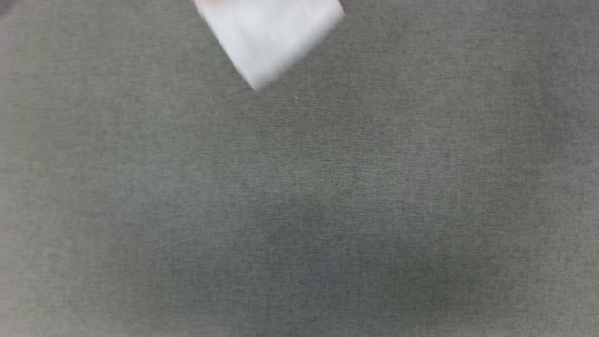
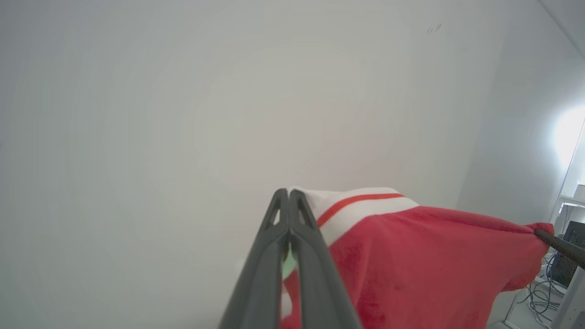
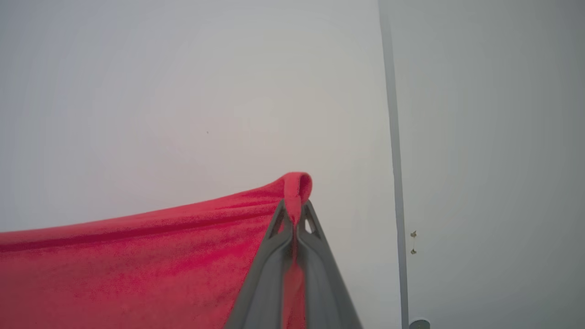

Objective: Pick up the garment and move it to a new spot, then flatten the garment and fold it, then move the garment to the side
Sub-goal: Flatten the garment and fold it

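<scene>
Red garment (image 2: pixel 411 256) spans left hand (image 2: pixel 289 194) to right hand (image 3: pixel 295 211).

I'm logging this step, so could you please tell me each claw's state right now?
Left claw: closed on the garment.
Right claw: closed on the garment.

Pale bare wall (image 2: pixel 183 114), a grey woven surface (image 1: pixel 299 210), bright glare (image 2: pixel 570 137) above tangled cables (image 2: pixel 541 299).

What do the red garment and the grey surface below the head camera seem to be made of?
The garment: soft fleecy or knitted cloth, matte; fuzzy nap and sagging drape show it. The grey surface: probably woven fabric or felt, matte; fine heathered grain, though the picture is blurred.
</scene>
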Motion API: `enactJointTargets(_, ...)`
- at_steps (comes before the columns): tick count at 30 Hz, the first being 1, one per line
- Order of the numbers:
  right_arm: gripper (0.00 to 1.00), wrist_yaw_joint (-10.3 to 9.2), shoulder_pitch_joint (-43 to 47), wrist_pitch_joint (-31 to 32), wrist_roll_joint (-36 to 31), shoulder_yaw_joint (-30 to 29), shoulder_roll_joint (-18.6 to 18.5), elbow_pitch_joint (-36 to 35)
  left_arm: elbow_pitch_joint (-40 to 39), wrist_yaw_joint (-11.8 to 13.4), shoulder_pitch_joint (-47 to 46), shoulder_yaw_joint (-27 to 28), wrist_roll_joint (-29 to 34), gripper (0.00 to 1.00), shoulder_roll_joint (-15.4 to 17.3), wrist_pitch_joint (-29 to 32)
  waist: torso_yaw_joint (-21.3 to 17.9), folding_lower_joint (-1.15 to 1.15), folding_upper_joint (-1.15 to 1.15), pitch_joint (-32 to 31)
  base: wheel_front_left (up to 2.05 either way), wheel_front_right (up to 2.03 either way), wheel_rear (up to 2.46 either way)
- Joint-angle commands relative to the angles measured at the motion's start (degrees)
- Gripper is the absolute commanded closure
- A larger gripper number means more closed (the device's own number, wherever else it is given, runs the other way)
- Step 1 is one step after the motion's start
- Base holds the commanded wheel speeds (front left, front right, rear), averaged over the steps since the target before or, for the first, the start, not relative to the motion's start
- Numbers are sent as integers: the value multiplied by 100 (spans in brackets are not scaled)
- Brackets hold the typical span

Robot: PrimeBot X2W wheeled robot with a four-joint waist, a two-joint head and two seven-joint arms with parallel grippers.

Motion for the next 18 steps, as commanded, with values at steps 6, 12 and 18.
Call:
enactJointTargets(6, 100, -33, -695, -637, -332, -228, -1, 550, 467, 20, -1015, 299, -224, 100, -257, -227, -161, 0, 0, 49, 0, 0, 0)
enactJointTargets(12, 100, -25, -63, -670, -37, 400, -57, 847, 2, 18, -45, -8, -843, 100, -183, -241, -135, 0, 0, -47, 0, 0, 0)
enactJointTargets(18, 100, -22, 1174, -651, 738, 1212, -384, 384, -1007, 17, 1642, 2, -1257, 100, -31, -246, -102, 0, 0, -117, 0, 0, 0)
